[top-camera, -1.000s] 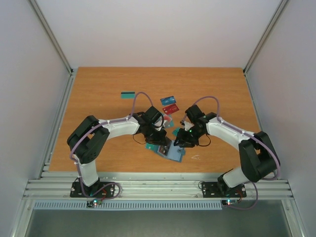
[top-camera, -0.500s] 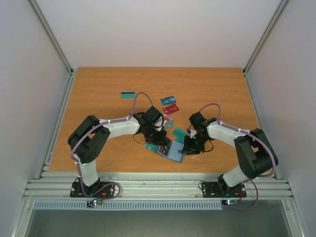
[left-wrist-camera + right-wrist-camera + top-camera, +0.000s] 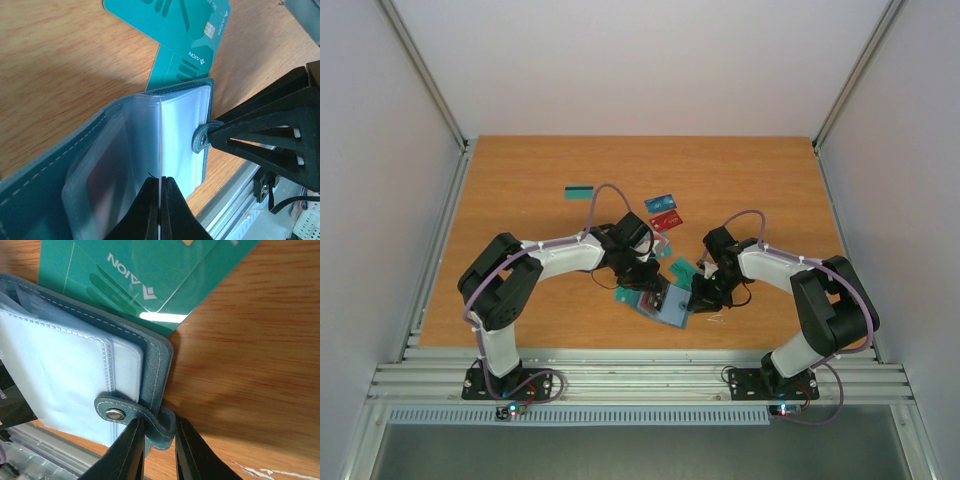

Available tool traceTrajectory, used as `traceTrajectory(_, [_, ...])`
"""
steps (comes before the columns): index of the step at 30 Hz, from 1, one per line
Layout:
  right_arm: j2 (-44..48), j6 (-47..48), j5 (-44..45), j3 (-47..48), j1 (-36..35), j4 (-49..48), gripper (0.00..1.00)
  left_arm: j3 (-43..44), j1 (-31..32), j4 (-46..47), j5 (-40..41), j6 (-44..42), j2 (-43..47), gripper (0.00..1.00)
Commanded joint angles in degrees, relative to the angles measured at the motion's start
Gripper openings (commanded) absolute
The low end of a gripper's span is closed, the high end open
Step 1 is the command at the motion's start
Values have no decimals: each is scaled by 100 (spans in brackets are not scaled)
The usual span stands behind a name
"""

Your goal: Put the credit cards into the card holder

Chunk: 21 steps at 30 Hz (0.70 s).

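Teal card holder (image 3: 70, 355), strap (image 3: 152, 415) in right claw (image 3: 159, 434)

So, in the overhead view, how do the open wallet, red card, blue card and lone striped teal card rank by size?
1. The open teal-blue folding card holder, clearly largest.
2. The thin red card, blue card and dark-striped teal card look alike in size; no ranking.

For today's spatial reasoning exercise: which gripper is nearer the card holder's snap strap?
Right. The right gripper pinches the snap strap itself; the left gripper pinches a clear sleeve inside the card holder.
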<state>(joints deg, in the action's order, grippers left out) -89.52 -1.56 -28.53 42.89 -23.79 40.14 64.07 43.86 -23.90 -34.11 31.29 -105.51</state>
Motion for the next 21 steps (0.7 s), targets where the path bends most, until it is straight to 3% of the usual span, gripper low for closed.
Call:
traceTrajectory(1, [-141, 42, 142, -85, -12, -243, 19, 154, 29, 81, -134, 116, -83, 0])
traceTrajectory(21, [-292, 65, 58, -13, -11, -225, 19, -273, 27, 112, -85, 299, -100, 0])
